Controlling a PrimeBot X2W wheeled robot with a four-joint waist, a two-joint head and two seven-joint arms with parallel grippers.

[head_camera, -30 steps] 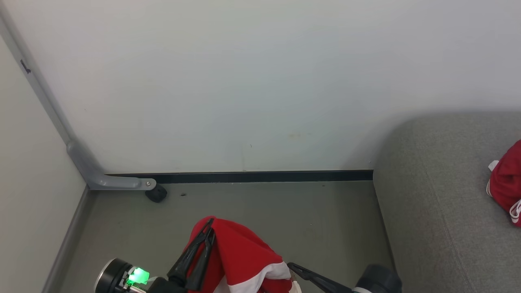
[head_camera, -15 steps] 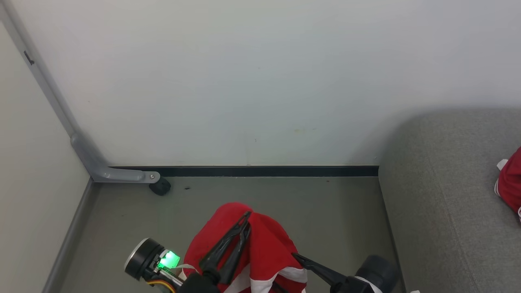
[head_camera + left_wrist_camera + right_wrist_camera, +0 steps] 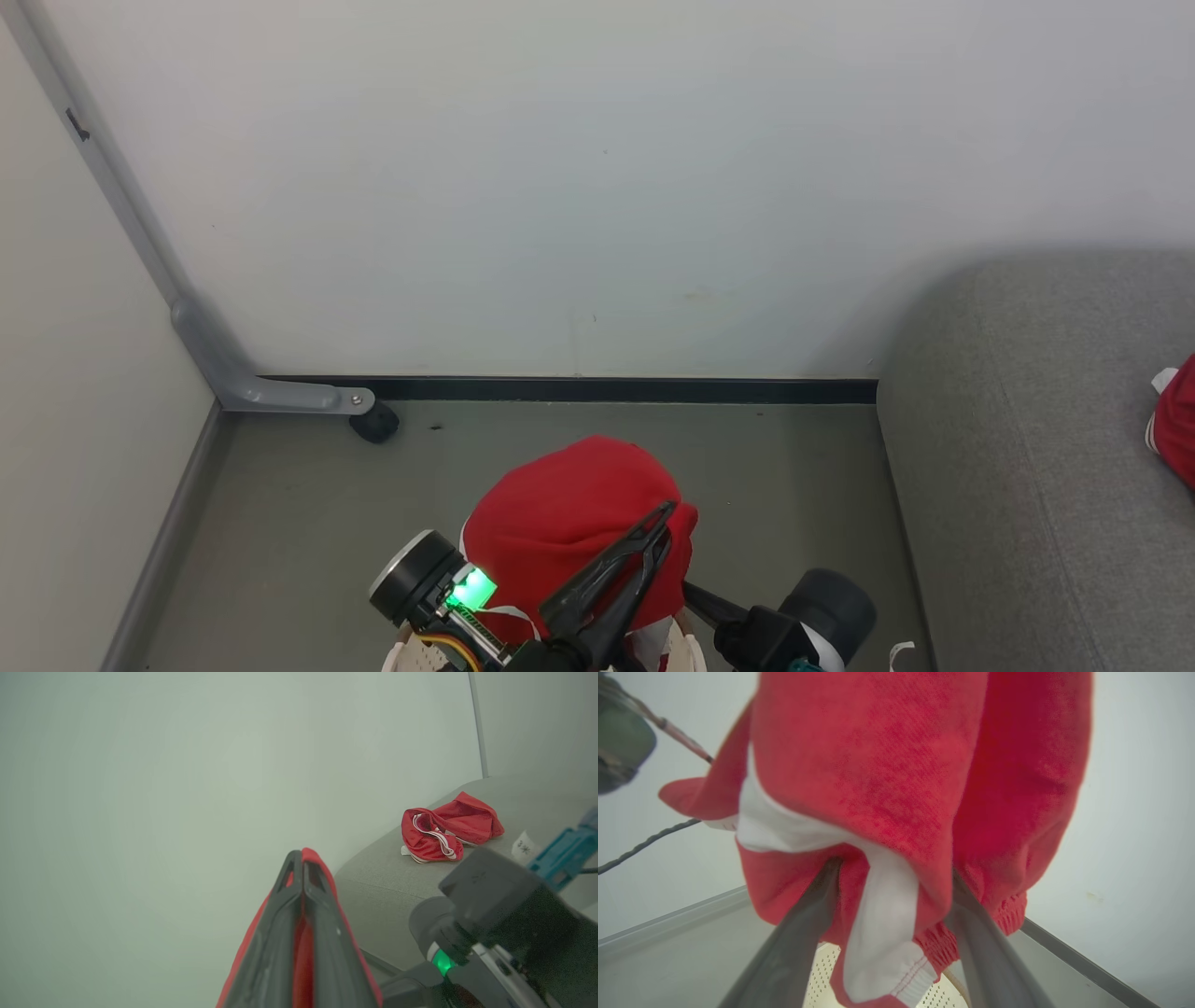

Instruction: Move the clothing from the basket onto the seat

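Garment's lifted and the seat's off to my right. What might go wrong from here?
1. The left tool holds the red garment by one pinch; it might slip during the swing to the seat.
2. Its hem hangs between the open fingers of the right tool and may snag.

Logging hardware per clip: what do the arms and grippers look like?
Left gripper: two long dark tapering fingers; black cylindrical wrist with silver rim, green light and orange-yellow cables. Right gripper: same dark fingers, rounded dark wrist.
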